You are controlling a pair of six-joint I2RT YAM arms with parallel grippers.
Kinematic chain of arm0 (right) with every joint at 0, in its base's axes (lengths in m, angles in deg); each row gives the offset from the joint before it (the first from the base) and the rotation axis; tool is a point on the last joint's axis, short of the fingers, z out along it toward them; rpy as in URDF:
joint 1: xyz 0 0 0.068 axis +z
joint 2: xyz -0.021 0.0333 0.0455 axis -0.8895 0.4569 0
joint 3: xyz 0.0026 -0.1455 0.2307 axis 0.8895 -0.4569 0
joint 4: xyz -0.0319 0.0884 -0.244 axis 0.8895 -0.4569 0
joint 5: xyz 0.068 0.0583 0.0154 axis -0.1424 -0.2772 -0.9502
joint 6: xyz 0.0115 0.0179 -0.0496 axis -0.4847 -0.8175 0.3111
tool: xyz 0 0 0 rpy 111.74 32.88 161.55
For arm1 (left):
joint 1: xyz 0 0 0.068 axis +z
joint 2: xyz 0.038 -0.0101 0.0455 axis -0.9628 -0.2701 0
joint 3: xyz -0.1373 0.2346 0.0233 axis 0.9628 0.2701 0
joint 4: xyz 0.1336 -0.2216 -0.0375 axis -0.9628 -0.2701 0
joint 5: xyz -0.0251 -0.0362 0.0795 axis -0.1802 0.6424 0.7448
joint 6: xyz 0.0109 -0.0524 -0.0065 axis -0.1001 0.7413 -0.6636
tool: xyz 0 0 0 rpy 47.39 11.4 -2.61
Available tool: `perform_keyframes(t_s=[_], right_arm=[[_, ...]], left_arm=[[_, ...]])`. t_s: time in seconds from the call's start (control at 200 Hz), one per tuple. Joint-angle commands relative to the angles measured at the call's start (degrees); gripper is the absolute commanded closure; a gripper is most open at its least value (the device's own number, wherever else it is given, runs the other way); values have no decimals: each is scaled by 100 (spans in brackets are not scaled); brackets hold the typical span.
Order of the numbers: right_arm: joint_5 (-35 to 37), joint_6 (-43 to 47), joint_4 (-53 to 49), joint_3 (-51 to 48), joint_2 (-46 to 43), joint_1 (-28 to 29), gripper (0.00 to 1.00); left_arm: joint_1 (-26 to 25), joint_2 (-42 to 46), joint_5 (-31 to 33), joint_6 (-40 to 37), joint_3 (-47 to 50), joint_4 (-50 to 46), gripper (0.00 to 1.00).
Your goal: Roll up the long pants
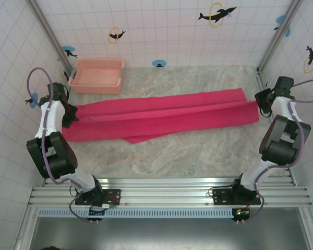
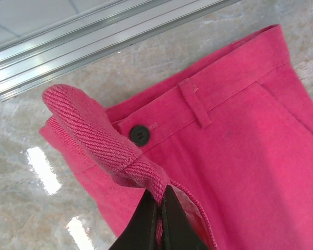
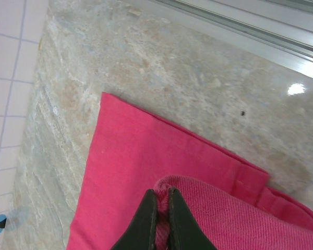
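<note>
Magenta long pants (image 1: 161, 114) lie partly on table (image 1: 198, 156), partly held raised between grippers. Long axis runs side to side between grippers, right end slightly farther from arm bases. Waist end at left gripper (image 1: 69, 112), leg hems at right gripper (image 1: 262, 100).

Wrist views add detail:
- At waist, left fingers (image 2: 141, 224) closed, pinching raised waistband fold; button (image 2: 139, 135) and belt loop (image 2: 196, 101) just beyond tips.
- At hems, right fingers (image 3: 146, 219) closed on bunched cloth; flat hem corner ahead of tips.

Top view adds basket (image 1: 96, 75), beyond left fingers, near cloth's far edge.
</note>
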Motion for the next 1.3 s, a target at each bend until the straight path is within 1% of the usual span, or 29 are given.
perform_keyframes(t_s=[0.0,0.35,0.46,0.786,0.801,0.826,0.836,0.846,0.851,0.866,0.881,0.886,0.906,0.926,0.951,0.971,1.021,1.046,1.056,1.061,1.071,1.191,1.296], right_arm=[[892,-16,788,573,322,-70,100],[891,-146,1242,1084,1109,312,100],[869,-160,1220,1341,1355,383,100],[945,-99,1317,1650,1729,509,100],[933,-99,1331,1653,1754,518,96],[911,-90,1382,1653,1783,527,83],[902,-85,1406,1649,1792,533,78],[900,-82,1432,1646,1808,536,69],[900,-77,1446,1641,1806,537,66],[906,-68,1488,1632,1820,542,53],[908,-57,1526,1628,1831,550,41],[908,-56,1541,1623,1835,553,39],[908,-47,1595,1618,1852,552,27],[897,-39,1647,1624,1872,544,19],[847,-37,1697,1649,1909,540,11],[807,-37,1716,1680,1937,538,6],[745,-11,1711,1759,1958,516,0],[733,25,1687,1788,1957,519,1],[722,36,1667,1804,1955,517,1],[718,43,1656,1808,1950,519,1],[716,58,1637,1822,1942,526,1],[436,404,1292,1953,1883,559,1],[131,729,961,1906,1849,554,1]], left_arm=[[151,-277,957,120,-489,314,100],[75,-1020,980,198,-970,496,100],[12,-1284,981,202,-1164,558,100],[-149,-2021,911,211,-1747,707,100],[-148,-2056,910,207,-1771,711,100],[-149,-2109,898,207,-1817,711,100],[-148,-2135,894,208,-1833,711,96],[-153,-2161,886,205,-1850,716,92],[-151,-2176,885,209,-1859,718,90],[-149,-2206,889,199,-1885,724,84],[-151,-2239,898,193,-1905,739,79],[-149,-2250,900,186,-1912,756,78],[-156,-2285,901,140,-1932,815,71],[-157,-2322,922,118,-1956,856,63],[-164,-2368,965,120,-1985,876,51],[-166,-2397,1005,139,-2019,886,42],[-157,-2470,1082,176,-2133,872,24],[-149,-2493,1124,181,-2197,839,20],[-144,-2497,1142,188,-2222,820,9],[-142,-2502,1145,192,-2238,810,6],[-138,-2506,1160,199,-2265,784,3],[-30,-2332,1160,149,-2285,795,3],[53,-1975,1077,-144,-1882,928,3]])
